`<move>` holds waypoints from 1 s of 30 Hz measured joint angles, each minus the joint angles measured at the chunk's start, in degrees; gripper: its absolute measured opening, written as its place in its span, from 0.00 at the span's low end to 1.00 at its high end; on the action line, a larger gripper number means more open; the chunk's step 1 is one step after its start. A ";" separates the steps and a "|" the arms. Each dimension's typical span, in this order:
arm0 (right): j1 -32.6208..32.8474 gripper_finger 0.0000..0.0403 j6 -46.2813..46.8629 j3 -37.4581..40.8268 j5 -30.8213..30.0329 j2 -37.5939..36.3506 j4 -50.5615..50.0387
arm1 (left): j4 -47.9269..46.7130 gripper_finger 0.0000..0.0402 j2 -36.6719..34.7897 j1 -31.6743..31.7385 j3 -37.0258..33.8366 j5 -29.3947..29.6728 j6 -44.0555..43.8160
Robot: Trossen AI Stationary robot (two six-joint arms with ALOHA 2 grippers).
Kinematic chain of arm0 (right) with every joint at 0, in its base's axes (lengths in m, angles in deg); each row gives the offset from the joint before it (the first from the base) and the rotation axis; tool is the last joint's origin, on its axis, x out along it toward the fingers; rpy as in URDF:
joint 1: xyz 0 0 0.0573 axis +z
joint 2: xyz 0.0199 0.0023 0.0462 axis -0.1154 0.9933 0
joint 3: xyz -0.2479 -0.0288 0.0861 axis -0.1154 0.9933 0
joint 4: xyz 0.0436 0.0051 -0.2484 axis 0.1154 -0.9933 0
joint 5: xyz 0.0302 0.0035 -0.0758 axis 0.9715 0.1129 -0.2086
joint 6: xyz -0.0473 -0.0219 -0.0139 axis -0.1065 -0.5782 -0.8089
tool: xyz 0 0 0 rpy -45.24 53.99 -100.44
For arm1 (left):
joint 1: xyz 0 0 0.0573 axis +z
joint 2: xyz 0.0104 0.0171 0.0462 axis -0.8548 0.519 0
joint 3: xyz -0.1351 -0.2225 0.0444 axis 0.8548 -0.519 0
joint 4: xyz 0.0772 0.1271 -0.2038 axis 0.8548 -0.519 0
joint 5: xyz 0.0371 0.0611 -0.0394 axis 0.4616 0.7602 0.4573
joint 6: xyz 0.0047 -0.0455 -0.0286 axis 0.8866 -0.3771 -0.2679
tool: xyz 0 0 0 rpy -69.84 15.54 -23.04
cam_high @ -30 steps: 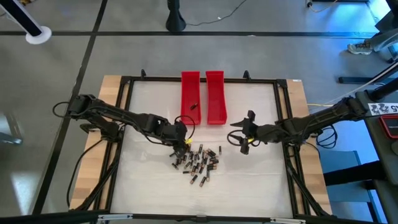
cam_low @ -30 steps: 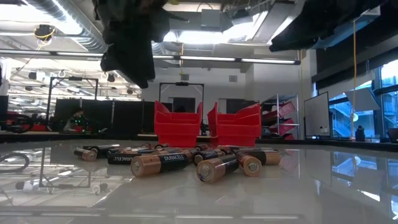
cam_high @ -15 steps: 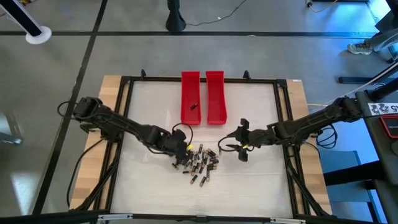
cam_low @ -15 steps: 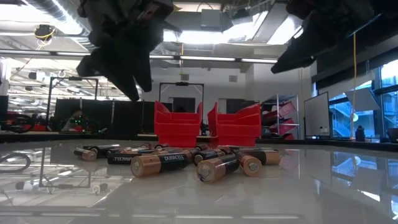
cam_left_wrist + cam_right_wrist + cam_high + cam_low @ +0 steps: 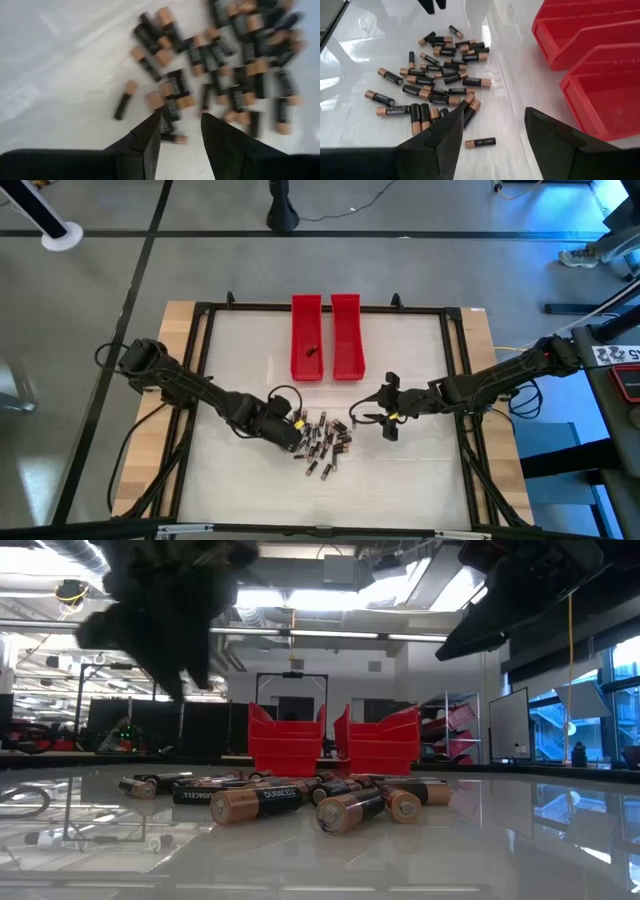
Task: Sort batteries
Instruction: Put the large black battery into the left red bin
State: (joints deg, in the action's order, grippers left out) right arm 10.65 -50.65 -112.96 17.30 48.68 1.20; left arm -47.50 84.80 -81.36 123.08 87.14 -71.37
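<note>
The batteries (image 5: 321,443) lie heaped on the white tabletop (image 5: 240,360) just in front of two red bins (image 5: 325,337), which stand side by side at the far edge, apparently to receive the sorted sizes; one dark item, likely a battery, already sits in the left-hand bin. The left hand (image 5: 289,435) hangs low at the heap's left edge, its fingers (image 5: 145,137) parted over one cell and holding nothing, seemingly lined up for a pick. The right hand (image 5: 368,417) waits just right of the pile, spread wide and empty. Compared with a second ago, the left hand has dropped from the pile's upper corner toward its side, while the right has moved in closer to the batteries.
</note>
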 joint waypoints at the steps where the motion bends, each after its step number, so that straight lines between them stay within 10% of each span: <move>1: -0.01 0.53 -0.11 0.00 0.01 0.01 0.06 | -0.67 0.33 0.52 -0.22 0.14 -0.04 -0.69; 30: -0.04 0.53 -3.67 0.00 -3.12 0.00 4.05 | 2.28 0.33 9.62 -1.04 0.15 -2.90 -0.59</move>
State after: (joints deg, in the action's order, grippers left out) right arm 10.61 -54.32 -112.96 14.18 48.68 5.25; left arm -45.22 94.42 -82.40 123.22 84.25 -71.96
